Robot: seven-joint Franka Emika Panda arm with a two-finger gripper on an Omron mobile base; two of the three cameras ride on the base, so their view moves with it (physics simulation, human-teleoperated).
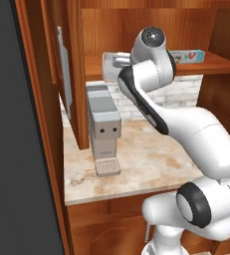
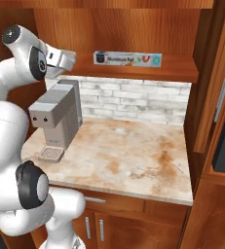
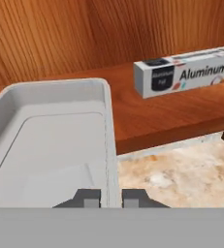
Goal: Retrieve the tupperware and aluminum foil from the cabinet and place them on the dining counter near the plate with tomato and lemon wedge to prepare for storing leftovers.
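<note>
A white robot arm reached up into an open reddish wooden cabinet (image 2: 133, 29); its gripper (image 3: 111, 197) was at the left end of the wooden shelf (image 2: 182, 68), with one dark fingertip on each side of the right wall of a shallow pale grey container (image 3: 50, 140); the fingers (image 3: 90, 197) stood close against that thin rim, apparently pinching it, though the lower part of the grip was hidden; in the right base view the container (image 2: 63, 58) appeared tilted at the shelf's edge beside the arm's wrist; the long box of aluminium foil (image 2: 127, 59) lay flat on the same shelf, to the right of the container and apart from it, its dark end toward the container and its printed label facing out; below the shelf, a tall grey coffee machine (image 2: 55, 119) stood on a beige marble-look counter (image 2: 133, 155) with rust-brown veining, in front of a pale brick wall (image 2: 133, 99).
</note>
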